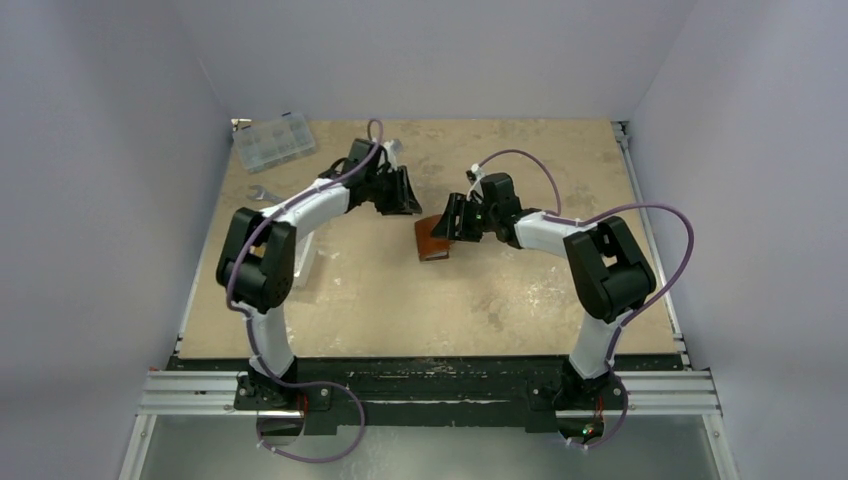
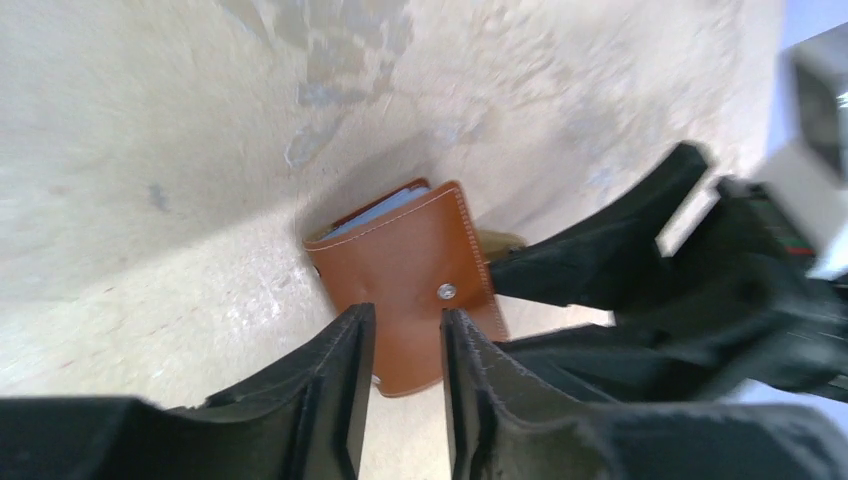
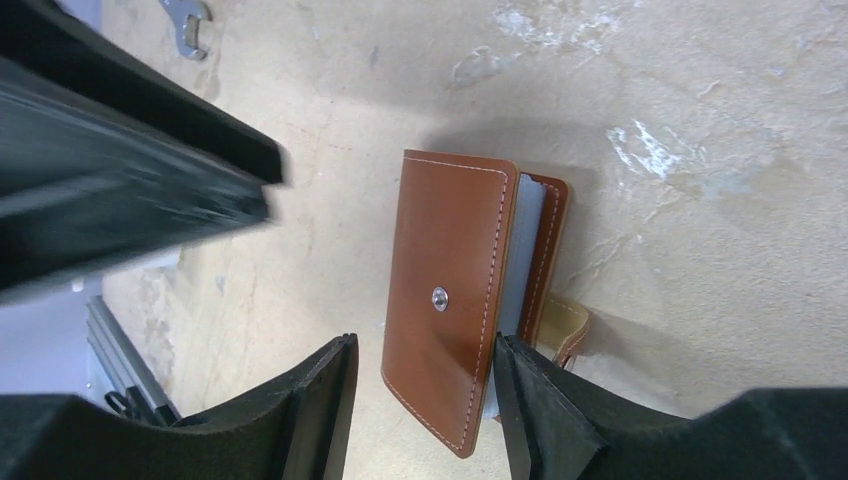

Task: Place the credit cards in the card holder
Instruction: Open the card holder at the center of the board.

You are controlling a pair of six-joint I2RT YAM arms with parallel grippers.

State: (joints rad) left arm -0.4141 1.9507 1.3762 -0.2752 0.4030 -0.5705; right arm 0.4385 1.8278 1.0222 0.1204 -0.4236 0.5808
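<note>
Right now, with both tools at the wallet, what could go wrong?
The wallet lies folded but unsnapped, its strap loose and the edge of a blue card showing; tilting it might let the card slide out. The right tool straddles only one end, so closing could skew the wallet. The left tool hangs close above, so the two might collide.

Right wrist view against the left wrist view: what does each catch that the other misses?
Only the right wrist: the silver wrench at the top edge and a metal rail at lower left. Only the left wrist: the right tool at the right of frame. Both: the brown card holder lying closed, snap stud up, light blue card edges showing inside, a tan strap poking out behind.
</note>
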